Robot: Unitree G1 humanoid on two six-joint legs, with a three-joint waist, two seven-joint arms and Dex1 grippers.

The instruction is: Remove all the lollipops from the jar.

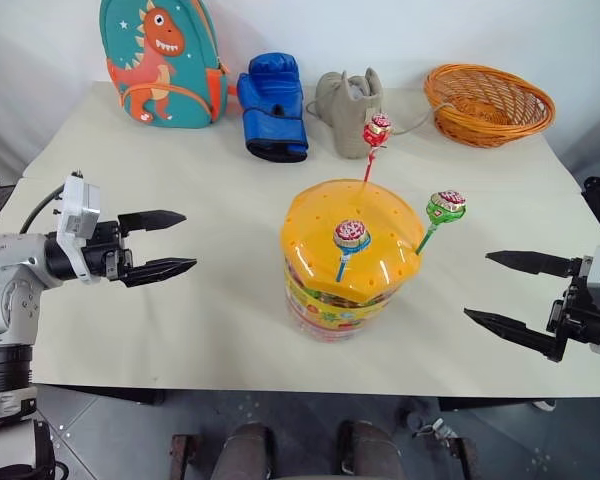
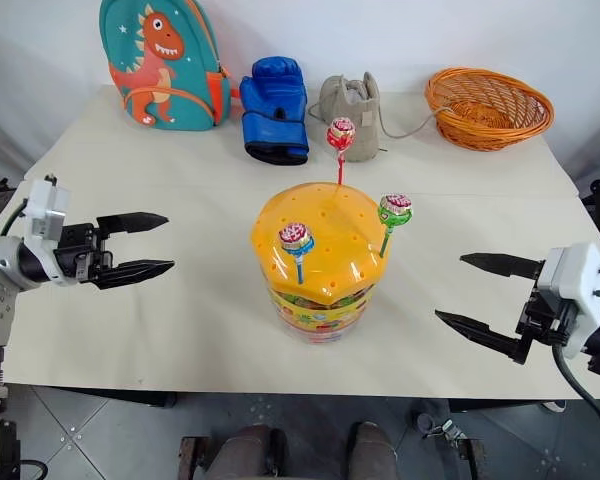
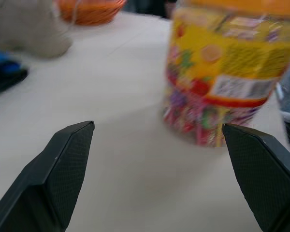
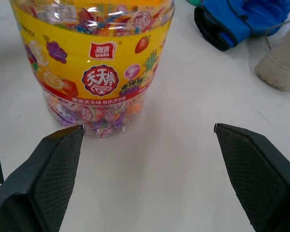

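Jar (image 1: 352,265) stands upright near the middle of the cream table (image 1: 180,300), between the two grippers and apart from both. Domed orange-yellow lid (image 1: 330,225) dotted with small holes.

Three lollipops stand in the lid, sticks pushed into holes, heads up:
- red-stick lollipop (image 1: 377,131) at the far edge of the lid, red-and-white wrapped head;
- blue-stick lollipop (image 1: 351,236) on the near face of the dome, red-and-white head;
- green-stick lollipop (image 1: 446,206) at the right edge, leaning outward, green-edged head.
Print on the heads too small to read.

Label band (image 4: 94,63): yellow ground with pictures of grapes, strawberry and orange slices. A small red square holds white characters and what looks like Latin letters, not legible. Below it, a red round badge bears large white Chinese characters, seemingly "天天棒"; more small characters run to its right, unreadable. Through the clear wall below the band, many wrapped sweets.

Left gripper (image 1: 158,243): level, pointing toward the jar, fingers spread wide, nothing between them. Right gripper (image 1: 510,290): likewise aimed at the jar from the other side, fingers wide apart and empty.

Along the far edge of the table, left to right: teal dinosaur backpack (image 1: 160,60), blue boxing glove (image 1: 273,105), grey fabric item (image 1: 348,110), woven orange basket (image 1: 488,103).
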